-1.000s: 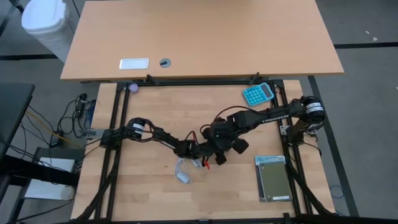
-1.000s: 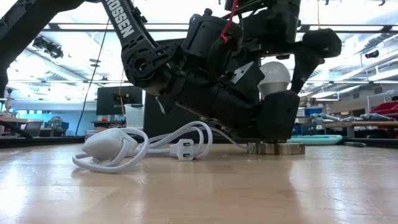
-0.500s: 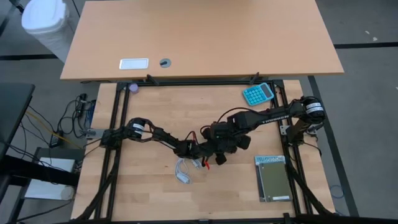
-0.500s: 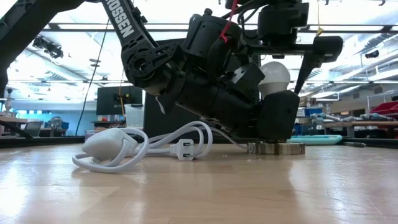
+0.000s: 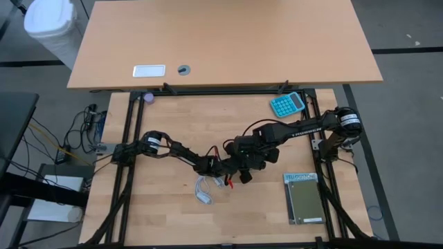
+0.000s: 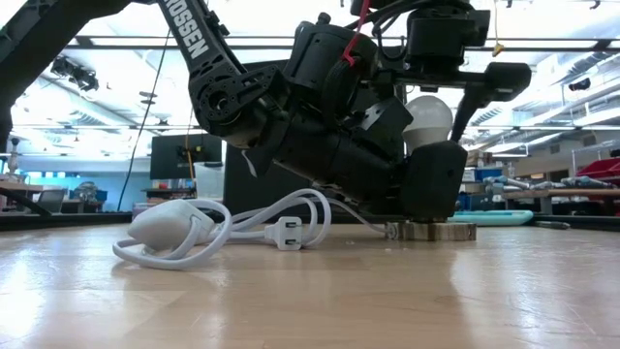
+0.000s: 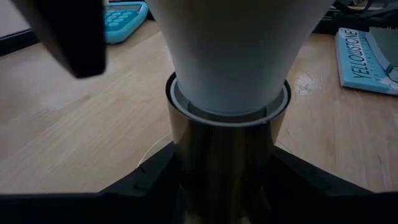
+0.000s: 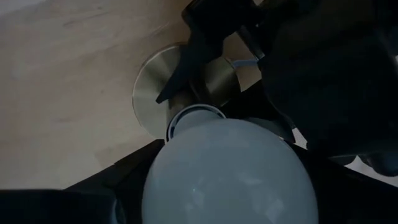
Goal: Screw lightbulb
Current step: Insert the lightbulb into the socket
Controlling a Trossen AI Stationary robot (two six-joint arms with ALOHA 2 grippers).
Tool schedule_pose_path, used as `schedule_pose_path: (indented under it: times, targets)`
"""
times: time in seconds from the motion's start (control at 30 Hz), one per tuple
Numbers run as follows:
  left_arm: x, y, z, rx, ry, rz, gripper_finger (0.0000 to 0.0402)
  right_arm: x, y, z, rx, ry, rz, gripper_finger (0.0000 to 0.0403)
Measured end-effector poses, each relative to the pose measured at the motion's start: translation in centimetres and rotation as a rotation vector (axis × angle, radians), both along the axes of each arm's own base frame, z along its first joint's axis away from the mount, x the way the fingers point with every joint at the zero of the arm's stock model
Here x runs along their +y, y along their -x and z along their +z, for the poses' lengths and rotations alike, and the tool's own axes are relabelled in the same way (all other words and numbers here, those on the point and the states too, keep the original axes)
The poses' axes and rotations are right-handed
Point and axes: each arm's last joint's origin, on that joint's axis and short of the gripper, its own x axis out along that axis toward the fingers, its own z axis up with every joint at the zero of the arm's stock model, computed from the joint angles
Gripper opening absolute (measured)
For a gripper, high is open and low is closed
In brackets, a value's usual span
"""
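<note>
White lightbulb (image 6: 427,119) is sitting in the socket (image 7: 225,146), left gripper (image 7: 224,186) pinching that socket; right gripper (image 6: 455,126) spread astride the globe. Closing off-centre risks cross-threading.

calculator (image 5: 287,104): teal, sitting at the counter's (image 5: 173,214) far right edge
book (image 5: 304,198): lying flat, near right side
cable (image 6: 242,225): white, coiled up, plug end loose
</note>
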Motion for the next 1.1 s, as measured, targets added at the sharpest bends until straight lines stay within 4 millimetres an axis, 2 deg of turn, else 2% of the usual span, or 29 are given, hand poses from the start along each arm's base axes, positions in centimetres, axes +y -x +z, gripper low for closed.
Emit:
schedule_pose_path:
  times: [0.27,0.83,1.1]
  targets:
    - [0.0,0.0,-0.02,0.0,0.0,0.0,0.0206,-0.03,-0.01,0.0,-0.001,-0.005,-0.001,0.0293]
    - [0.02,0.0,-0.02,-0.002,0.004,0.002,0.0206,0.12,-0.09,-0.03,-0.022,-0.096,-0.233,0.0293]
    - [0.02,0.0,-0.02,-0.002,0.004,0.003,0.0206,0.13,-0.09,-0.03,-0.023,-0.099,-0.246,0.0293]
